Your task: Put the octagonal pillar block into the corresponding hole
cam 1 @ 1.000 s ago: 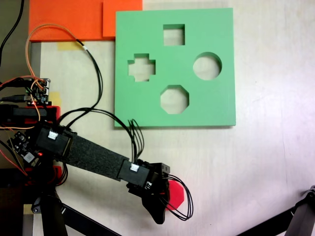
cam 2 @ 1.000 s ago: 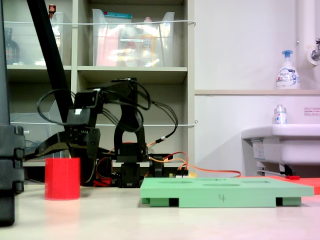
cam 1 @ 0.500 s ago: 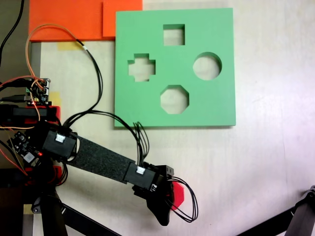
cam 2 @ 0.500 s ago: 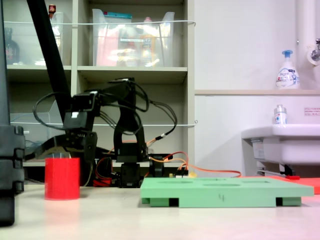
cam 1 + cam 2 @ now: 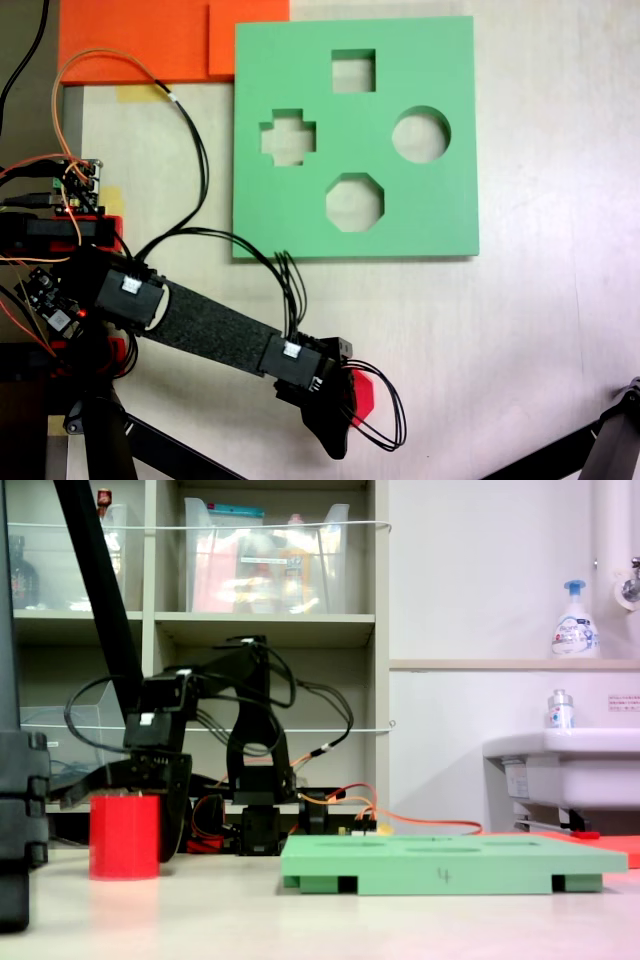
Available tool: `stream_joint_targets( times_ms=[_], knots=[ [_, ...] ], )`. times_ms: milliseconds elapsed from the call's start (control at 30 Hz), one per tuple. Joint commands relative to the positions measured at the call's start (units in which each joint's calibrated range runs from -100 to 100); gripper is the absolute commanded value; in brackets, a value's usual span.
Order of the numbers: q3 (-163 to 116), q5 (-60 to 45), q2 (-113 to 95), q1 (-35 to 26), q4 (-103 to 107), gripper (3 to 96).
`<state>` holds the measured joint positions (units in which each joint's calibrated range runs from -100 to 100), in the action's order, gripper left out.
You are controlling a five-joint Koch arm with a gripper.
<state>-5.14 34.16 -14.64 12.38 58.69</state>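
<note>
Red block [image 5: 124, 836] stands on the table [image 5: 560, 330], well apart from the green board [image 5: 440, 210] and its eight-sided hole [image 5: 354, 202]. The gripper [image 5: 340, 415] sits over the block; I cannot tell if it is holding it.

One red block [image 5: 124, 837], one board [image 5: 355, 137], four cutouts.

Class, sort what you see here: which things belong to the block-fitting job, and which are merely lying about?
Belongs to the job:
- red octagonal block
- octagonal hole in the green board
- claw, over the block

Just lying about:
- orange foam sheets
- soap bottle
- sink
- shelf bins
- square, cross and round cutouts, not needed here
</note>
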Motion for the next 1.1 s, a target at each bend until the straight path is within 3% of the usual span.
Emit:
stream_joint_targets(
  times_ms=[33, 400, 1100],
  knots=[
    [2.95, -0.63, 0.53, 0.1, -1.92, 83.7],
    [1.95, -0.63, 0.53, 1.07, -0.96, 43.2],
    [0.86, -0.59, -5.33, 1.07, 3.18, 35.5]
  ],
)
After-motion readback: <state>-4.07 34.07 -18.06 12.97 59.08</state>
